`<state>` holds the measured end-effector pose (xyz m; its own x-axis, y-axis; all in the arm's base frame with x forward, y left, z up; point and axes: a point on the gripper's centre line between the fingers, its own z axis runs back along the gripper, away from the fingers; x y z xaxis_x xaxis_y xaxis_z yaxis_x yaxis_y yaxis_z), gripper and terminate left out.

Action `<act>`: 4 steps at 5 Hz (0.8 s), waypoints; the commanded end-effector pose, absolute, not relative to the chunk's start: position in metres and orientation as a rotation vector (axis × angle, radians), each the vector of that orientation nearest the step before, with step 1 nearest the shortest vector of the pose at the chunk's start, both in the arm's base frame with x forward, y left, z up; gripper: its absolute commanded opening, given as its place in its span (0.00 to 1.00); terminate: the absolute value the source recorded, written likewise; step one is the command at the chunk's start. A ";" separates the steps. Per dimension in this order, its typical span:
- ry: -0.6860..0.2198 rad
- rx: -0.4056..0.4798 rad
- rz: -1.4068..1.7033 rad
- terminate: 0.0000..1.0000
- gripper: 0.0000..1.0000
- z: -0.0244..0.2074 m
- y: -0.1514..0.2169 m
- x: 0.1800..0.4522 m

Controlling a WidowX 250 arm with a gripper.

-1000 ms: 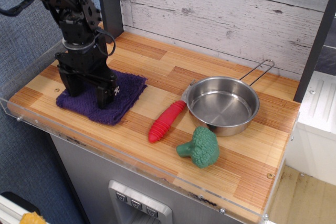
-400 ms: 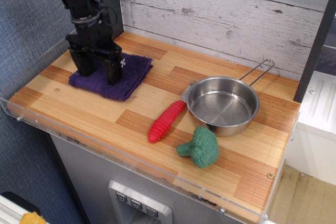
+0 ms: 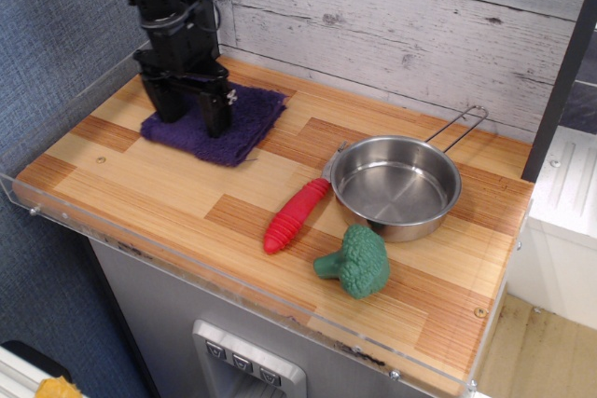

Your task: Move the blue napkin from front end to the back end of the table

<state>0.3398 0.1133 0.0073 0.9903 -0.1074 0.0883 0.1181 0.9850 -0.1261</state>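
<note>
The blue napkin (image 3: pixel 250 121), a dark purple terry cloth, lies flat at the left of the table (image 3: pixel 159 179), close to the back wall. My black gripper (image 3: pixel 193 116) stands upright on the napkin. Its two fingers (image 3: pixel 217 118) are spread apart, with the tips pressed down into the cloth. The part of the cloth under and behind the gripper is hidden.
A steel pan (image 3: pixel 396 188) with a wire handle sits at the middle right. A red ribbed toy (image 3: pixel 297 214) lies against its left side. A green broccoli toy (image 3: pixel 356 261) is in front of the pan. A clear acrylic rim (image 3: pixel 112 235) runs along the front edge.
The gripper has moved from the front left toward the back wall and slightly right. The napkin has slid along with it under the fingertips. Pan, red toy and broccoli have not moved.
</note>
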 end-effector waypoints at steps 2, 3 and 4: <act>0.011 -0.129 -0.251 0.00 1.00 -0.019 0.052 0.359; 0.020 -0.088 -0.190 0.00 1.00 -0.017 0.073 0.366; 0.019 -0.068 -0.136 0.00 1.00 -0.016 0.097 0.375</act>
